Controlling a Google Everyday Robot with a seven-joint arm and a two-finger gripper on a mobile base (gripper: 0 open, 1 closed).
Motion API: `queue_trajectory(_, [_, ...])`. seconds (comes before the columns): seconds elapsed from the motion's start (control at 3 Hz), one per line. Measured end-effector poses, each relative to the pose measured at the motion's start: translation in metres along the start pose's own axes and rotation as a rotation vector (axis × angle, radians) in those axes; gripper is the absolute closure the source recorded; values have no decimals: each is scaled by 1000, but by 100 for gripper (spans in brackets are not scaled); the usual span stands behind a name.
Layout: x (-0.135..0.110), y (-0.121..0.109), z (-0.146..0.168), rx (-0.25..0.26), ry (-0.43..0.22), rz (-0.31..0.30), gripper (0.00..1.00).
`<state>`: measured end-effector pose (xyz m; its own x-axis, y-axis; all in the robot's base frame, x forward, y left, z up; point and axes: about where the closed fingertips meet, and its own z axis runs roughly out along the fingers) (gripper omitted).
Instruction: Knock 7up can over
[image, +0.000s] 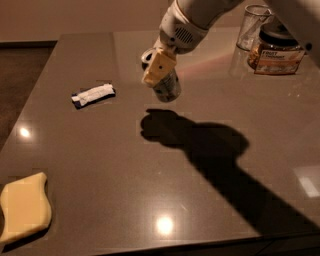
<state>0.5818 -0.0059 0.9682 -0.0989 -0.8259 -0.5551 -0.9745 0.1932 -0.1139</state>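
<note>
- Fingers (159, 69) of the gripper (161, 82) are clamped on the 7up can (170, 90); one tan pad lies across its near side, and the other is hidden behind it.
- I see the can tilted and apparently off the table (100, 165), at far centre, its shadow lying apart from it.
- To finish well, I judge I should lower it, release it while it leans, and tip it towards the near side, away from the glass (252, 25) and jar (277, 50) at far right.

Gripper (161, 81) on 7up can (170, 90); wrapper (93, 94) L
</note>
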Motion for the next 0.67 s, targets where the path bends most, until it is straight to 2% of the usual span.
queue_trajectory(0.33, [11, -13, 5, 27, 136, -64, 100])
queue_trajectory(0.67, [25, -14, 19, 42, 261, -130, 83])
